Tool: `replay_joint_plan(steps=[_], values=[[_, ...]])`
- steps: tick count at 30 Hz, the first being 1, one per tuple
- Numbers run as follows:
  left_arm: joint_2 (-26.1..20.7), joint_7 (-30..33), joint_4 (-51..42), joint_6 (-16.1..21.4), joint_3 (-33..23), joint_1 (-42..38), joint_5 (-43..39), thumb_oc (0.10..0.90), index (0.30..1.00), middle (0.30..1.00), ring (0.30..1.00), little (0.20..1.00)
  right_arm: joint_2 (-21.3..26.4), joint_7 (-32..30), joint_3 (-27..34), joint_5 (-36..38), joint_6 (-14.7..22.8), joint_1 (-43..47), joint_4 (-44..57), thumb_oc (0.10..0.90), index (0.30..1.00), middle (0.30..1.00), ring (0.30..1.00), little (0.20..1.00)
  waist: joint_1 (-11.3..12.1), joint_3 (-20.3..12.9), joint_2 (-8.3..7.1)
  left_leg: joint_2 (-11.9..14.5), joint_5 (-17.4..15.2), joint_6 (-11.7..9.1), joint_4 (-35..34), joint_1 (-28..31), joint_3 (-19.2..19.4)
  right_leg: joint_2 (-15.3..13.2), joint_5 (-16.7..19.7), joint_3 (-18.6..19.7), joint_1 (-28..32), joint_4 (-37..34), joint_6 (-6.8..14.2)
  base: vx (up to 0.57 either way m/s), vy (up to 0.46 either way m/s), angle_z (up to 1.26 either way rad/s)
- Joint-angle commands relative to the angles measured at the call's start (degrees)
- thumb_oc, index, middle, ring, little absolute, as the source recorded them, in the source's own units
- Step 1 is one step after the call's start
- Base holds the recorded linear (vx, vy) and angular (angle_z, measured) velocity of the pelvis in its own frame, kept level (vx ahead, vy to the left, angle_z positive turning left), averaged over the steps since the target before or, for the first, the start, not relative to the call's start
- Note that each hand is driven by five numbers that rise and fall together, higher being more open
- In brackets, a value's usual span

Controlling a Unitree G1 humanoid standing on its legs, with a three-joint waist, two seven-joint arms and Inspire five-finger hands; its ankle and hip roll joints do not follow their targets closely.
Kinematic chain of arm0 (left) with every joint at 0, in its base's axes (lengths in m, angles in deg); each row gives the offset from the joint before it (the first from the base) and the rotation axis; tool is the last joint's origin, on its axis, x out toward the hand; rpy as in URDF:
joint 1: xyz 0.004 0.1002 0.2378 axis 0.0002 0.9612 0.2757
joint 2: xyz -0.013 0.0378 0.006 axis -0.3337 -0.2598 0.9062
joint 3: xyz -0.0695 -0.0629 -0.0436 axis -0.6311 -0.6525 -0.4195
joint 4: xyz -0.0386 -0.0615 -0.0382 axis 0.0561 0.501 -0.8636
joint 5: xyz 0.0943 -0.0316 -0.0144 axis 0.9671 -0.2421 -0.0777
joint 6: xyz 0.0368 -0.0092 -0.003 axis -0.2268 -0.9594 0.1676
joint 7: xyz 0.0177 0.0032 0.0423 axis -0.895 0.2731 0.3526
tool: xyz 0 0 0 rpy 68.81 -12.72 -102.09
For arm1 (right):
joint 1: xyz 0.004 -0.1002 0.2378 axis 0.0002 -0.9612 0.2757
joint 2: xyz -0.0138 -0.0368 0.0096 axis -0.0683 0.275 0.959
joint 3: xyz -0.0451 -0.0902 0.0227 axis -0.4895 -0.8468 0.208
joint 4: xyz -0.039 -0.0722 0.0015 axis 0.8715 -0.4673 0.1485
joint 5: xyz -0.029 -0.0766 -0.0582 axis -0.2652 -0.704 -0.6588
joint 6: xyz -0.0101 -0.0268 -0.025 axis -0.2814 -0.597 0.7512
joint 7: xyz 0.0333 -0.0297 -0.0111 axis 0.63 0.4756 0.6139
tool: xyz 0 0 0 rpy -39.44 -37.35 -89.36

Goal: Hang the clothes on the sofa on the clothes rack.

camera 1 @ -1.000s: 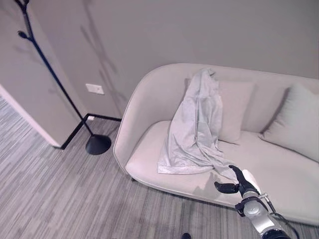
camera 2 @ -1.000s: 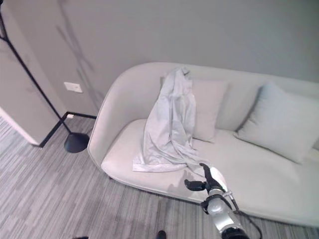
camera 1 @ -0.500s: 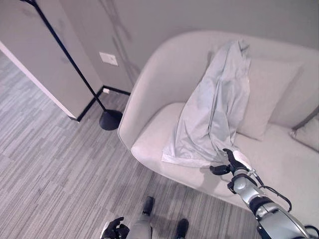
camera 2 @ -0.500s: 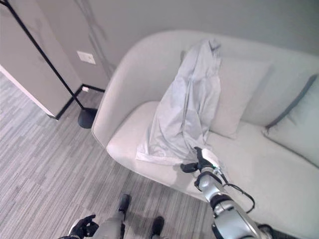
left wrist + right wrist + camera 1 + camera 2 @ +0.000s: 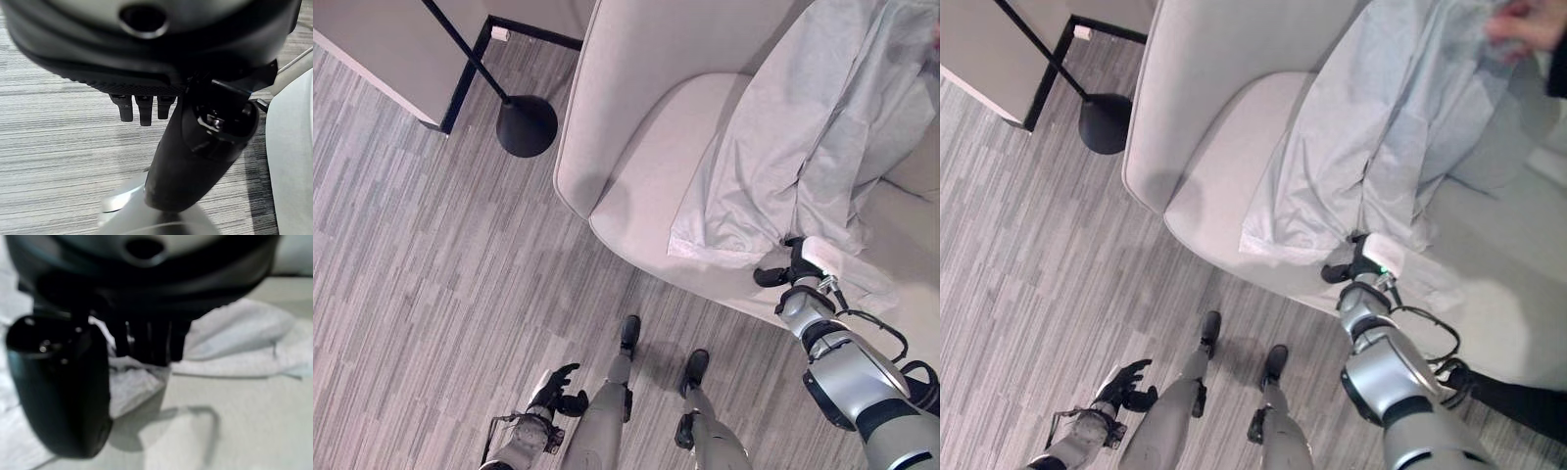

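A pale grey-blue garment (image 5: 803,147) is draped down the backrest and seat of the light sofa (image 5: 636,166). My right hand (image 5: 795,266) rests on the seat's front at the garment's lower hem, open, thumb spread to the left. In the right wrist view its fingers (image 5: 146,340) touch a fold of the cloth (image 5: 132,382) beside the thumb (image 5: 58,391). The clothes rack's black round base (image 5: 527,125) and thin pole (image 5: 460,39) stand on the floor left of the sofa. My left hand (image 5: 556,390) hangs low over the floor, relaxed and holding nothing.
A person's hand (image 5: 1518,22) touches the top of the garment at the upper right. A wall corner with black skirting (image 5: 460,83) stands just behind the rack's base. Grey striped carpet (image 5: 411,255) lies between the sofa and the rack.
The camera has tilted down and moved closer to the sofa. My right hand has moved down to the garment's lower hem. A person's hand now shows at the garment's top.
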Motion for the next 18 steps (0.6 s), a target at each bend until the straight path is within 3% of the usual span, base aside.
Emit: replay_joint_plan(steps=[1,8,10,15,18], values=[[4.2,-0.7,-0.3,1.0,5.4,0.0,3.9,0.800,0.900,0.900,0.900,0.900,-2.9,7.5,-3.2,-3.3,1.1,-1.5,-0.4,0.400,0.300,0.300,0.300,0.300,3.4,-0.1,0.60,2.1,-4.7,-1.8,0.1,2.4,-0.4,-4.7,-2.9,2.2,0.4,0.3,3.4,0.00,0.000,0.00],[5.2,1.9,6.1,-0.2,0.6,-0.6,3.3,0.800,0.900,0.900,0.900,0.900,-9.0,6.0,-0.5,-0.9,0.7,-8.2,1.5,0.400,0.300,0.300,0.300,0.300,1.5,-1.0,-1.25,2.1,-5.8,-1.3,0.1,4.8,-0.2,-4.6,-3.3,2.5,2.4,0.3,3.4,0.03,-0.023,0.06],[5.9,2.5,8.9,-0.8,-1.5,-0.8,3.7,0.800,0.900,0.900,0.900,0.900,-10.6,5.4,0.8,1.3,1.7,-12.6,5.3,0.800,0.900,0.900,0.900,0.900,0.0,-1.8,-2.53,2.5,-6.6,-1.1,0.1,7.2,0.8,-4.2,-3.7,3.2,4.1,0.3,3.2,0.06,-0.044,0.10],[7.3,1.9,12.4,-2.7,-6.4,1.7,7.7,0.800,0.900,0.900,0.900,0.900,-10.6,6.5,1.0,-3.9,4.2,-28.7,25.9,0.800,0.900,0.900,0.900,0.900,-4.7,-5.1,-5.73,4.6,-9.4,-0.5,0.1,15.4,3.8,-3.0,-5.7,4.8,10.4,0.3,2.7,0.10,-0.068,-0.22],[7.5,0.9,12.7,-3.0,-7.5,3.3,9.5,0.800,0.900,0.900,0.900,0.900,-7.9,9.0,1.8,-6.7,4.6,-35.7,35.4,0.800,0.900,0.900,0.900,0.900,-6.6,-7.1,-6.11,5.2,-10.2,-0.4,0.1,18.7,4.7,-2.7,-6.4,5.4,12.8,0.3,2.6,0.07,-0.028,-0.22]])
